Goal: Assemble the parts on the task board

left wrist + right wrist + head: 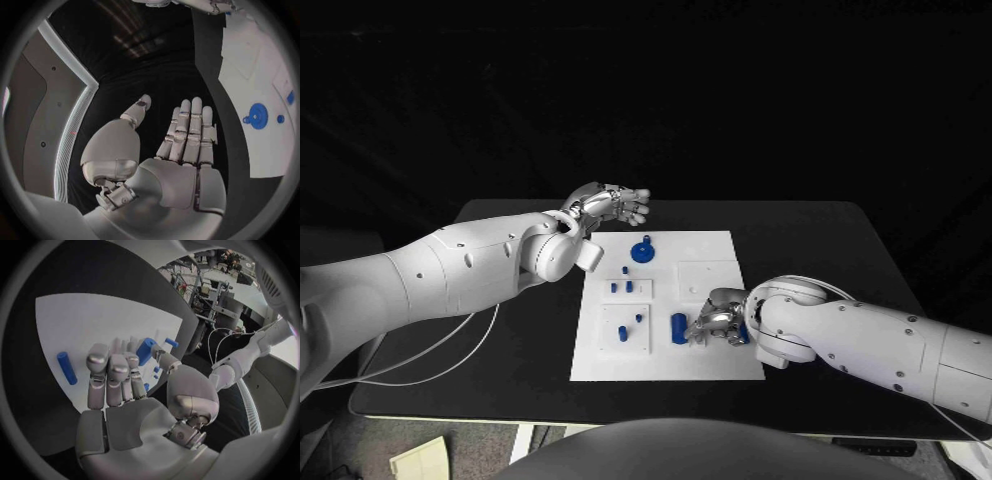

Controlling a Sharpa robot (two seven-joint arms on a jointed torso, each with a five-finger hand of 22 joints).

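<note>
Risk: right hand (720, 322), fingers curled between two blue cylinders (145, 350) near the task board's (718, 250) near edge, grip unclear, could knock a loose cylinder (679, 328) beside it off-board; left hand (610, 205) flat, fingers together, empty, above the worktop (805, 225); count: one round disc part (643, 250), several small pegs, uncountable.
</note>
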